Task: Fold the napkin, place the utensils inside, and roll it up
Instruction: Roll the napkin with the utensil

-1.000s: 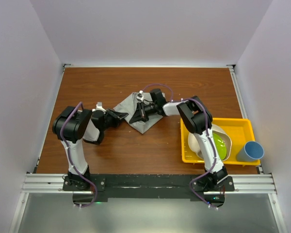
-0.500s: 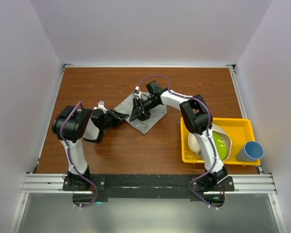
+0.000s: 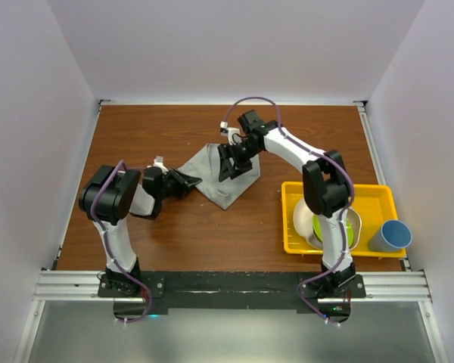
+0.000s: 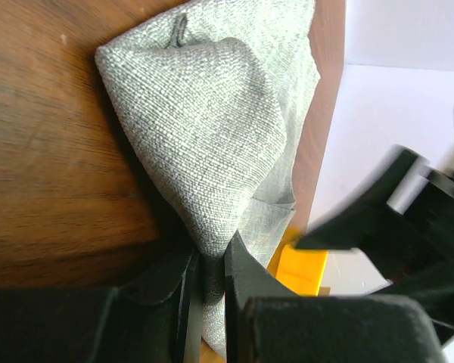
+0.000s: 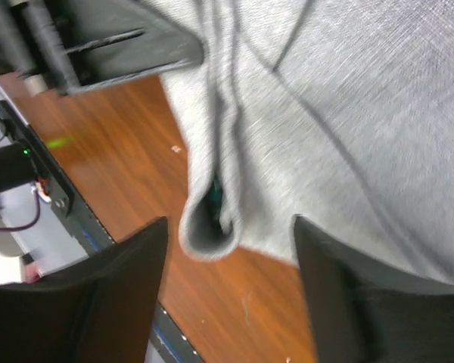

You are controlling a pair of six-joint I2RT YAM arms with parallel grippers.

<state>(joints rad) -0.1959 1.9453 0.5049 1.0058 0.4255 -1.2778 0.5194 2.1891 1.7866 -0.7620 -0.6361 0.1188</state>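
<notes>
The light grey napkin (image 3: 219, 180) lies folded and partly rolled on the brown table. My left gripper (image 3: 191, 181) is shut on its left edge; in the left wrist view the cloth (image 4: 212, 113) is pinched between the jaws (image 4: 209, 281). My right gripper (image 3: 229, 161) is open over the napkin's far side. In the right wrist view its fingers (image 5: 113, 295) stand wide apart, empty, above the cloth (image 5: 340, 113) and a rolled fold (image 5: 208, 223) with something dark inside. No spoon shows in any view.
A yellow tray (image 3: 378, 198) at the right holds a white bowl (image 3: 306, 219) and a green item (image 3: 340, 228). A blue cup (image 3: 391, 236) stands in the tray's right end. White walls close in the table on three sides.
My right gripper has moved back and to the right, off the napkin's middle, and the arm has stretched out. My left gripper has kept hold of the cloth's edge.
</notes>
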